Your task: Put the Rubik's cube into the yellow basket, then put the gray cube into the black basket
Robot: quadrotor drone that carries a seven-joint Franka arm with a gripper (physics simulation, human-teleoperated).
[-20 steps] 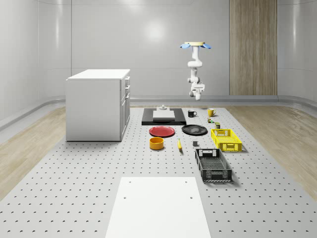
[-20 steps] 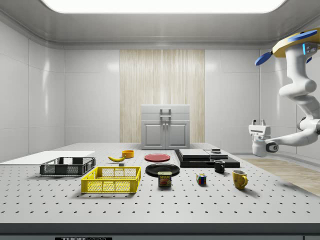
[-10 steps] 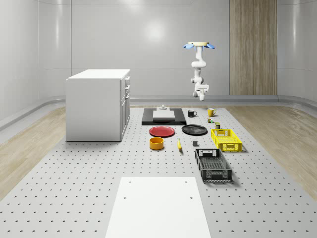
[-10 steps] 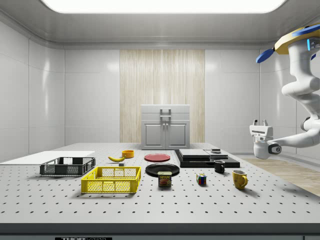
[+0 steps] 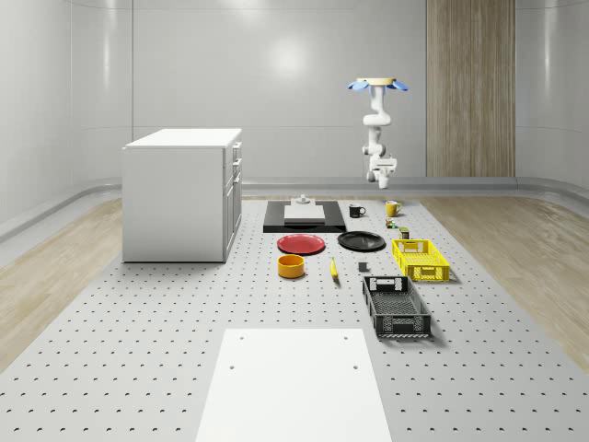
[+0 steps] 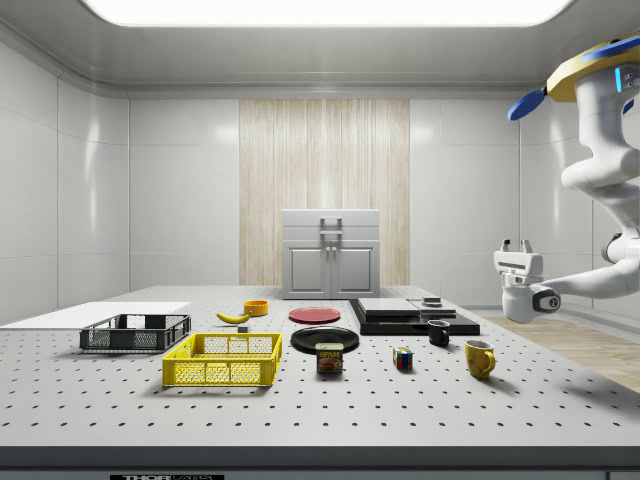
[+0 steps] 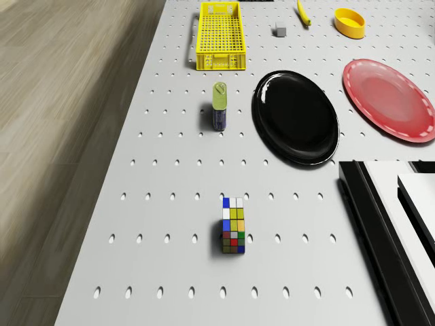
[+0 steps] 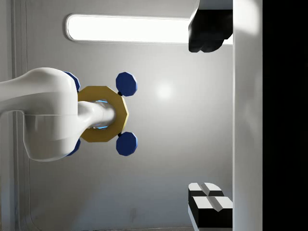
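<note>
Rubik's cube (image 7: 233,225) sits on worktop (image 5: 147,350) at its far right end, near the yellow mug (image 6: 479,358) and well apart from the yellow basket (image 5: 421,259). Gray cube (image 7: 279,30) lies between yellow basket and banana (image 5: 333,268); black basket (image 5: 396,306) is nearer the camera. Drone (image 5: 377,85) hovers high above the worktop's far right end, arm bent down. Claw (image 6: 517,244) points upward, nothing between its fingers (image 8: 208,203), which look spread apart.
</note>
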